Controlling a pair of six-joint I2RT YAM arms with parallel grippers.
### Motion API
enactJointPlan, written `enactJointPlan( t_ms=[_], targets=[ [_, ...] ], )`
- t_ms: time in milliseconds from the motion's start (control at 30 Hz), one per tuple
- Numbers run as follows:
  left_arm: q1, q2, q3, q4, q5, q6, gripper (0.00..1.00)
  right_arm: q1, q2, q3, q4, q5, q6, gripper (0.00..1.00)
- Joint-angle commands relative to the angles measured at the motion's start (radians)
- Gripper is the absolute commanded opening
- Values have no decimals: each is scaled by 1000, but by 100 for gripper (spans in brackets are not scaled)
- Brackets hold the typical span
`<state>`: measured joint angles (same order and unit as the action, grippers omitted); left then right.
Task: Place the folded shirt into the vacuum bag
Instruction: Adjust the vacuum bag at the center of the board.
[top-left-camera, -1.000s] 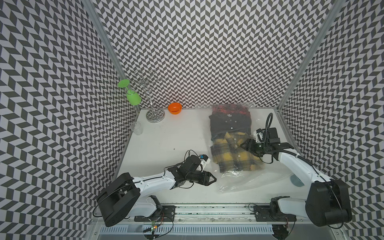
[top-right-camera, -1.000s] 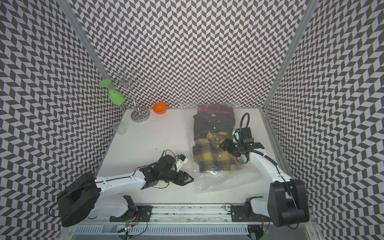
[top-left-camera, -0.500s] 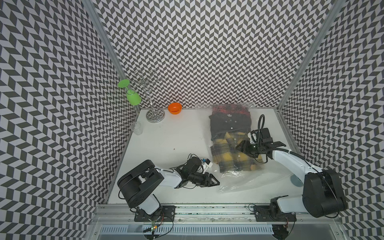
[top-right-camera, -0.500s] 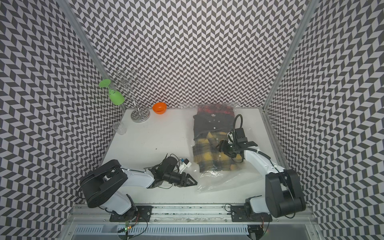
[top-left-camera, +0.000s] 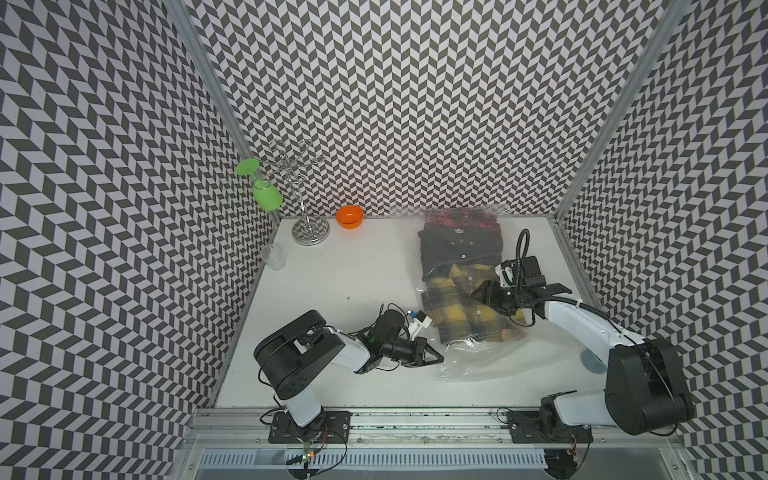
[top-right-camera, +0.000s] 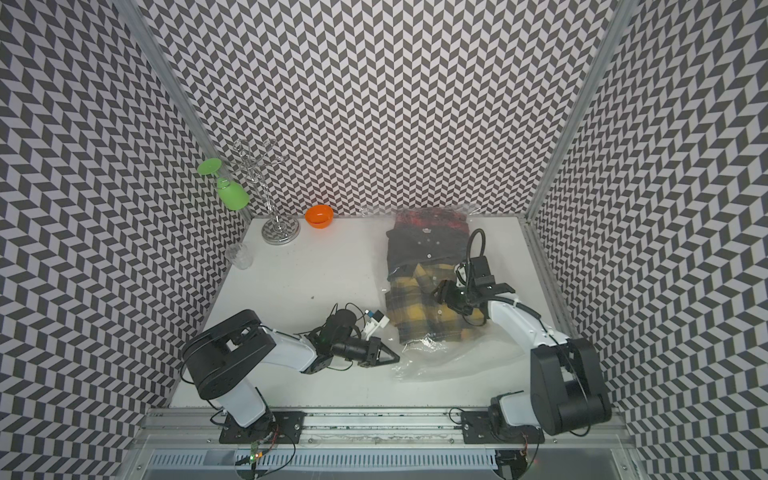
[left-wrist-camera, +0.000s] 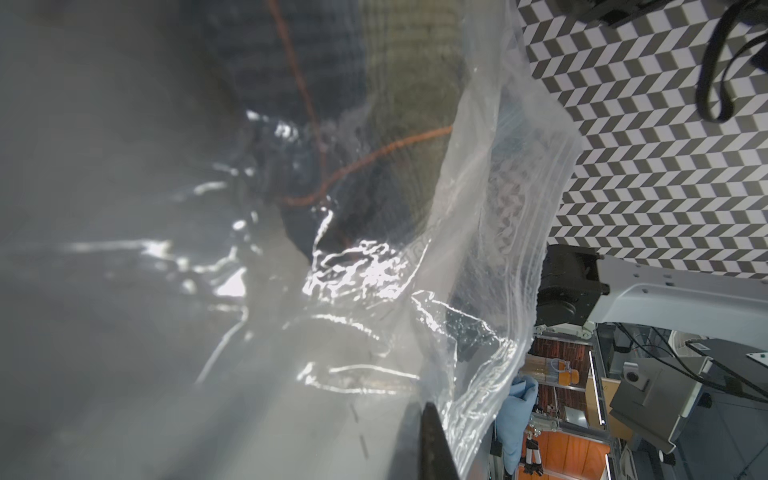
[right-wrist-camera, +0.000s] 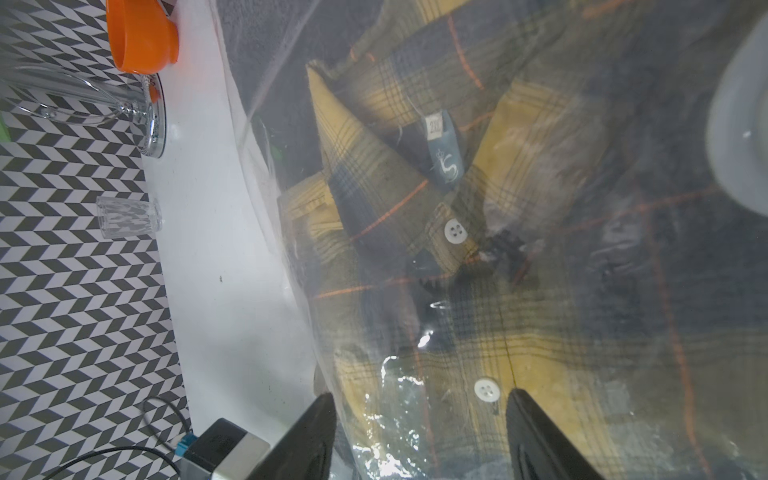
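Right wrist view: shirt (right-wrist-camera: 415, 187), yellow plaid, folded, collar uppermost, seen through the clear film of the bag (right-wrist-camera: 270, 124). In both top views it lies inside the bag on the right half of the desk (top-left-camera: 353, 270), its hem nearest the open mouth. A grey shirt (top-left-camera: 459, 247) and a red shirt (top-left-camera: 461, 217) sit deeper in, toward the back wall. Change noted: the left claw (top-left-camera: 437, 356), about half open a second ago, has now closed fully at the near left corner of the bag's mouth. The left wrist view shows film gathered and rising from its tip, so it appears to have pinched the bag's edge. Its arm has also folded up closer behind it. Right claw (right-wrist-camera: 419, 397): as before, jaws well apart, gripping nothing, poised over the shirt's button placket. Judgement: the shirt is effectively stowed, and the fresh pinch suggests the mouth is about to be pulled straight or drawn over the hem. Writing: neck label (right-wrist-camera: 446, 160), blue-grey, white stag emblem, with a small size tab above it that looks like "2XL". No other legible text. Surroundings, well apart at the far left: orange bowl (top-left-camera: 350, 216), wire rack (top-left-camera: 309, 232) with a green glass (top-left-camera: 268, 197) hanging from it, clear cup (top-left-camera: 273, 256).
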<state>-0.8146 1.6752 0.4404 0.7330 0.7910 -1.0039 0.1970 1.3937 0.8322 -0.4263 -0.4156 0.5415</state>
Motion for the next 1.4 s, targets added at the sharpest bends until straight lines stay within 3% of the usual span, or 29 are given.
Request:
enactJointPlan(
  t_ms=[0,100,200,367,500,767,967,1200,1367],
  targets=[
    [72,-114,-46,53,-8,-35,0,-16,-21,59,-18,-31,-24,66],
    [129,-298,-26,-69,-45,-55,0,-19,-51,165,-87,-31,-48,66],
    [161,-439,113,-353,-131,38,0,-39,-78,294,-156,-10,-71,67],
    [409,-497,293,-652,-93,174,0,-101,-115,391,-207,43,-96,69],
    [525,-473,278,-735,-1,255,0,-116,-133,321,-269,6,-127,72],
    [649,-500,164,-701,22,278,0,-114,-286,-35,-338,-63,-115,79],
    [661,-493,164,-658,37,252,0,-112,-358,-258,-338,-89,-43,79],
    [662,-520,156,-671,29,264,0,-82,-382,-375,-325,-68,-2,77],
    [663,-522,170,-678,33,261,0,-82,-356,-446,-203,-179,50,69]
  ],
)
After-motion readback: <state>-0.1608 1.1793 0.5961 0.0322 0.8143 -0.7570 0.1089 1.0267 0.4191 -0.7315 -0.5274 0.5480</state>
